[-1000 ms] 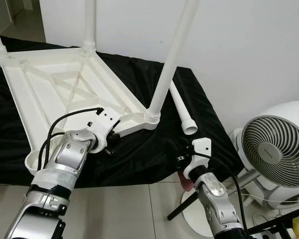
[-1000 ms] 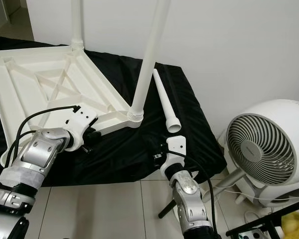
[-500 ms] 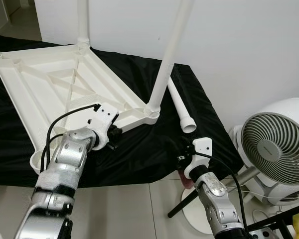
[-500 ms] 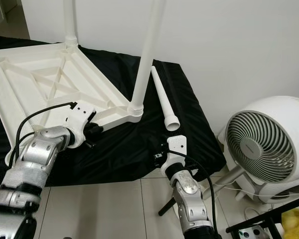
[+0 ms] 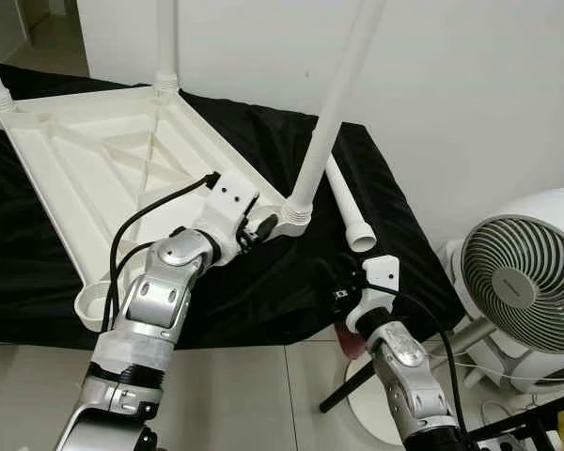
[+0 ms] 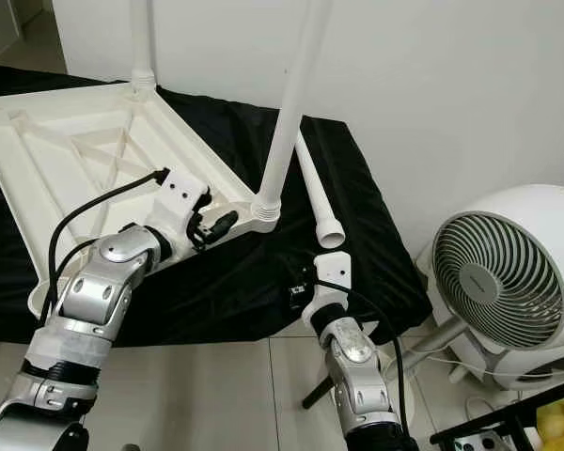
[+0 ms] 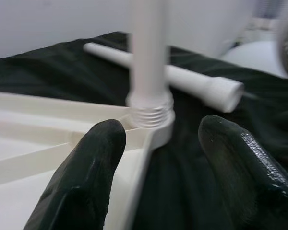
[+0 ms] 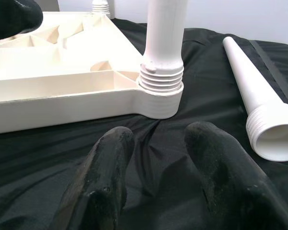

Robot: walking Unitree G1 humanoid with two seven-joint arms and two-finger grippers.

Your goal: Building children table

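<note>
From the head views, the left gripper [image 5: 259, 225] hovers, fingers spread, at the near right corner of the upturned white tabletop [image 5: 85, 178], beside the upright leg [image 5: 331, 117]. The right gripper [image 6: 296, 287] hangs near the black cloth's [image 5: 273, 291] front edge. In the left wrist view, spread fingertips [image 7: 86, 167] frame that leg's threaded base. In the right wrist view, parted fingers [image 8: 216, 167] point toward that base, with the loose leg [image 8: 259, 100] lying on the cloth to the right.
</note>
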